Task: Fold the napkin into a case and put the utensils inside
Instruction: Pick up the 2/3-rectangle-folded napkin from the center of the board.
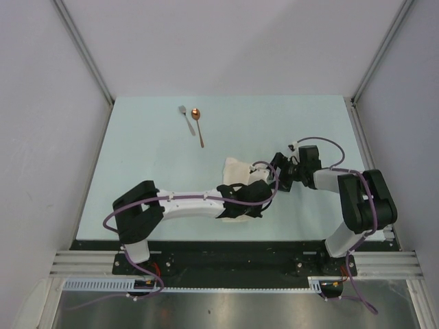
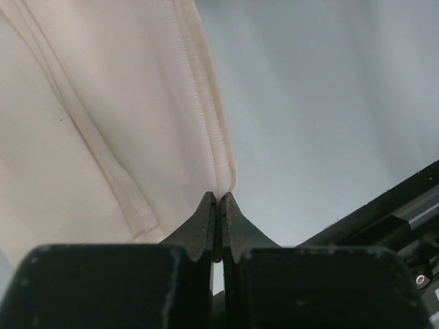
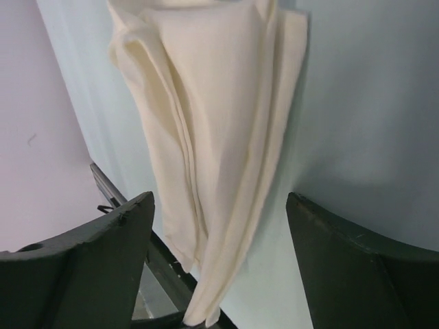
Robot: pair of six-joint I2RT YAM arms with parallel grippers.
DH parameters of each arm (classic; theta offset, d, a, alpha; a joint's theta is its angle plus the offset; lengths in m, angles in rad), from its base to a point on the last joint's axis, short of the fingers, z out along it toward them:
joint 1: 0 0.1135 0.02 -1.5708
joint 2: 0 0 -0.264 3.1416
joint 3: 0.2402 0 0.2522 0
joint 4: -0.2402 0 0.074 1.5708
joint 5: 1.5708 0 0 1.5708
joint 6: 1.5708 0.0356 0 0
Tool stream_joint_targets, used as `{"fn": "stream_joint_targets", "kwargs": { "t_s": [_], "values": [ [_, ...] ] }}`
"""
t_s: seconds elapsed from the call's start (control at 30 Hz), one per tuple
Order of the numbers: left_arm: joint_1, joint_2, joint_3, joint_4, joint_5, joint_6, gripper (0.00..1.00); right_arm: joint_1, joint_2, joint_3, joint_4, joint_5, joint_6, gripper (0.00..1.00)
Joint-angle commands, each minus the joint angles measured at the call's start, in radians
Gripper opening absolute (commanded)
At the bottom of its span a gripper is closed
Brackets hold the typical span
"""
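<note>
The left end effector [image 2: 217, 200] is clamping the hemmed edge of the napkin [image 1: 240, 170], which is lying bunched on the worktop [image 1: 151, 164]. The right end effector [image 3: 221, 202] is gaping wide, with the cloth showing between its fingers.

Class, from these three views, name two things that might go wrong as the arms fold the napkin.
1. The left gripper pinches only the hemmed edge of the napkin, so the cloth may slip free.
2. The right gripper is open, with bunched layers ahead of it; closing might catch only some, skewing the fold.
</note>
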Motion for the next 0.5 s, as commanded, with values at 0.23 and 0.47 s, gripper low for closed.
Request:
{"fn": "stream_joint_targets", "kwargs": {
  "t_s": [0.23, 0.47],
  "values": [
    [-0.001, -0.090, -0.074, 0.106, 0.059, -0.020, 0.02, 0.013, 0.174, 0.128, 0.124, 0.020, 0.004, 0.63],
    [-0.001, -0.102, -0.109, 0.145, 0.081, -0.020, 0.00, 0.011, 0.188, 0.208, 0.061, 0.054, -0.050, 0.41]
  ]
}}
